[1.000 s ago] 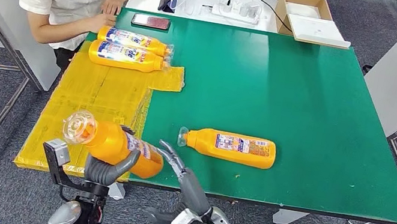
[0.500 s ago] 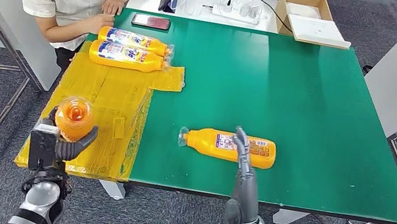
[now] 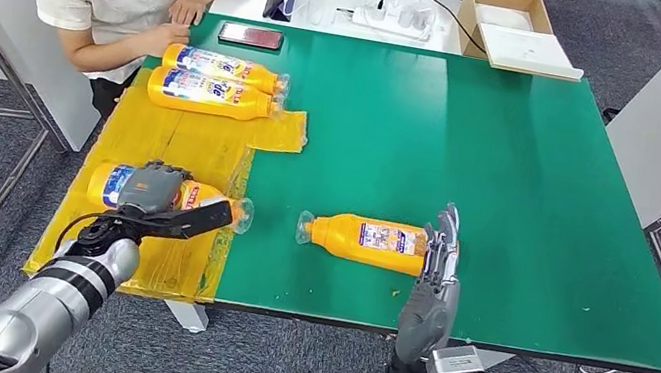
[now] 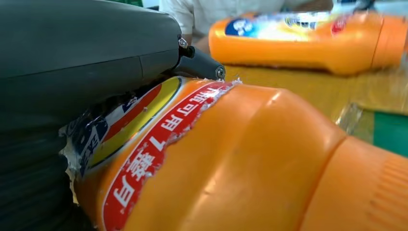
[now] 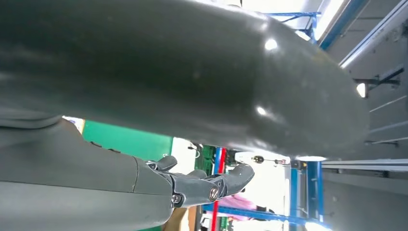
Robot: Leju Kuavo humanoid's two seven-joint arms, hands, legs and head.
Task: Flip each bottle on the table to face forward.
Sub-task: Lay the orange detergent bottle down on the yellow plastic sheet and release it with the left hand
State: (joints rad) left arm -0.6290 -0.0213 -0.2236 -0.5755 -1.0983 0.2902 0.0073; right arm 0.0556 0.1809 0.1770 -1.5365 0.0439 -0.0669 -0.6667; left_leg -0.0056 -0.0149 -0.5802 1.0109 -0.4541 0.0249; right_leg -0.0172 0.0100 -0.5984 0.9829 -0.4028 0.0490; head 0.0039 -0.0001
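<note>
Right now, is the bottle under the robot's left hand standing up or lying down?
Lying down: the orange bottle rests sideways on the yellow mat, left hand on it.

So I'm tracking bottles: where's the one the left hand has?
In the head view, the orange plastic bottle lies under the left hand on the yellow sheet, near the table's front-left.

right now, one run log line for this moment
left hand grips bottle lying on yellow sheet | right hand open and raised above the table
</note>
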